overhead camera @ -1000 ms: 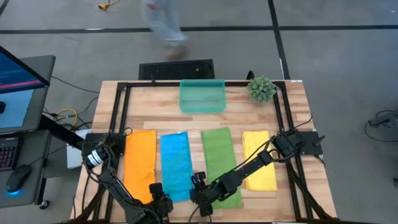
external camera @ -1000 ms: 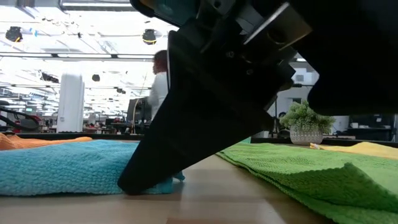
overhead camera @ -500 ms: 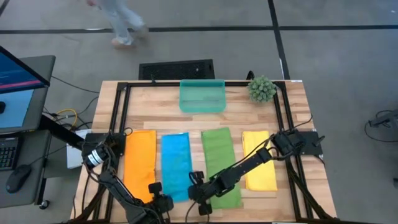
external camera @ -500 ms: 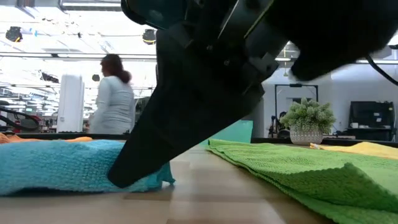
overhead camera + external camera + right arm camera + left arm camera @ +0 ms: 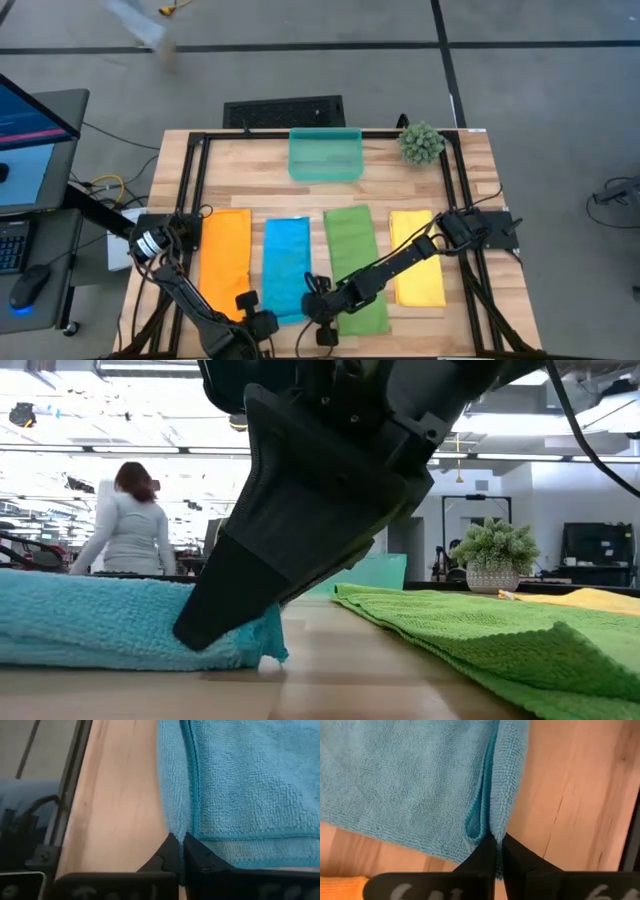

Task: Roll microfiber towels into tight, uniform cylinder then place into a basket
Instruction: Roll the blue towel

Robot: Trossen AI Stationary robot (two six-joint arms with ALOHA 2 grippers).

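Blue towel (image 5: 286,268) lies flat on the worktop (image 5: 262,178) between orange and green ones. Left tool (image 5: 496,851) and right tool (image 5: 178,849) each pinch a near corner, jaws closed on its hem. Rolling is just starting; next, curl that edge evenly toward the teal basket (image 5: 325,155).

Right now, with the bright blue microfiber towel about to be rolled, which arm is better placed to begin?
Neither alone: the left gripper is shut on one near corner of the bright blue microfiber towel, and the right gripper is shut on the other, so both should roll together.
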